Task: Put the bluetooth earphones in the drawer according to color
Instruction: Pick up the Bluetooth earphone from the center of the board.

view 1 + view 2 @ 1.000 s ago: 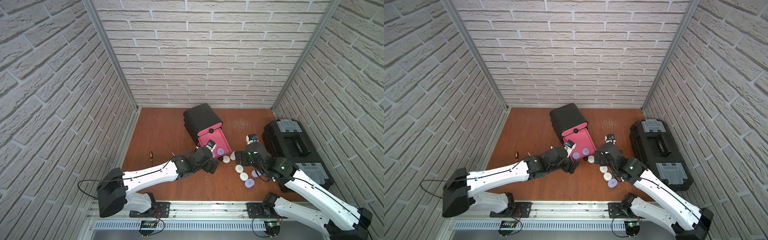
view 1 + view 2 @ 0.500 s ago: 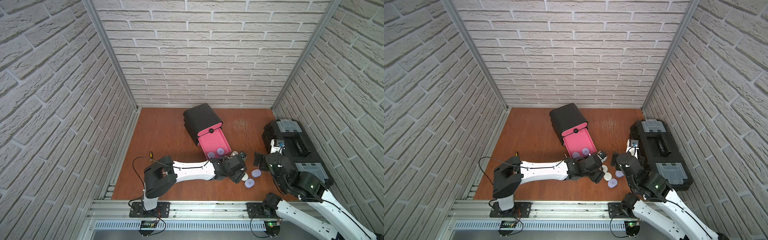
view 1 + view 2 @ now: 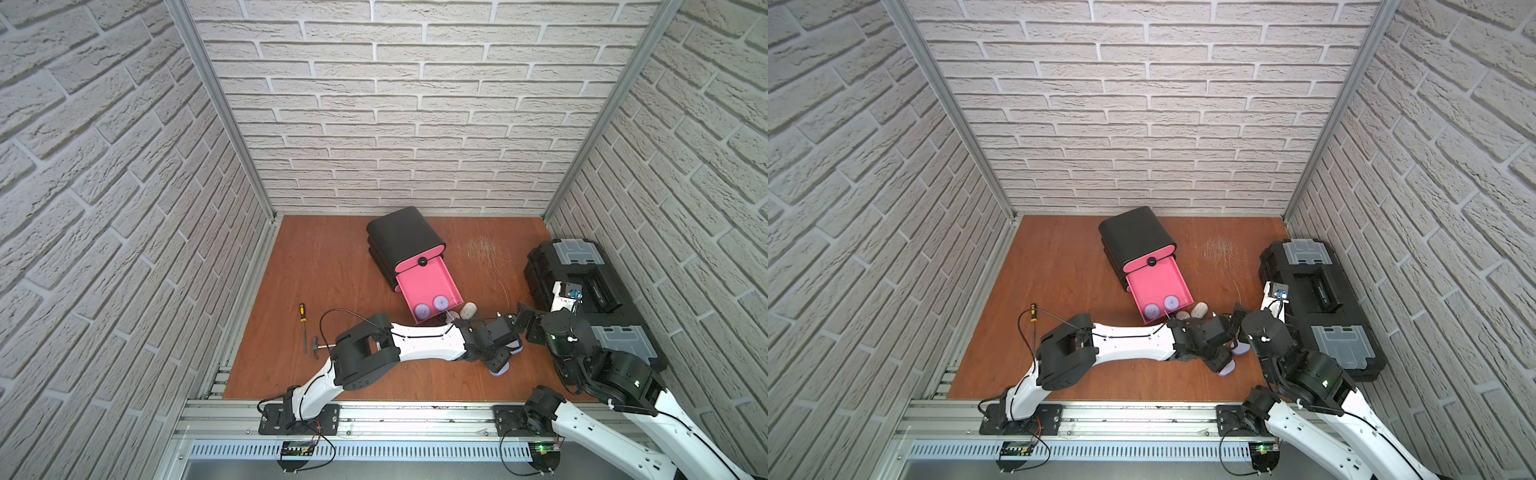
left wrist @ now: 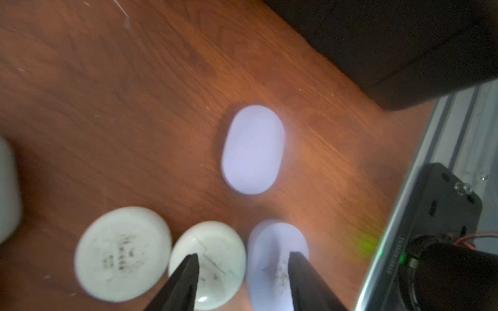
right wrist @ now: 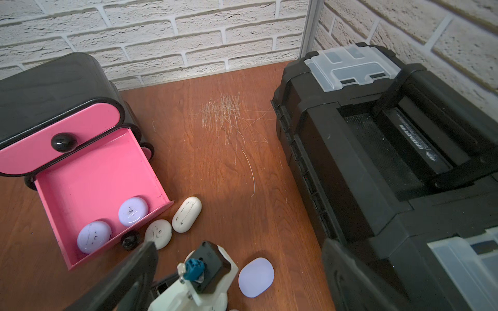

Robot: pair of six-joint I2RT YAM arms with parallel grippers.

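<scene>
the left arm lies stretched low across the table [image 3: 332, 270], reaching right, and the left gripper [image 4: 244, 257] hovers over a tight row of cases at the near right. its jaws stand part-way apart and there's nothing clamped between them: one finger [image 4: 190, 269] crosses a white case [image 4: 215, 242], the other crosses a lavender case [image 4: 272, 237] pressed right up against it. another white case [image 4: 122, 253] sits just beside that pair, and a second lavender case [image 4: 253, 149] lies on its own, apart from the row.

over to the right gripper [image 5: 238, 243]: it hangs just right of the left wrist, jaws spread wide, empty.

now the cabinet [image 3: 405, 237], black, at the far middle of the table, with its middle drawer [image 3: 428, 282] pulled out toward the near right. in there, down at the front end, two more lavender cases [image 5: 133, 211] lie close together. just outside the drawer front, right of its knob [image 5: 130, 240], two more white cases [image 5: 186, 214] rest on the wood side by side.

the black toolbox [image 3: 582, 282] sits along the right wall, lid down. a screwdriver [image 3: 303, 324] and a hammer [image 3: 316, 345] lie at the near left, well apart from the cases.
</scene>
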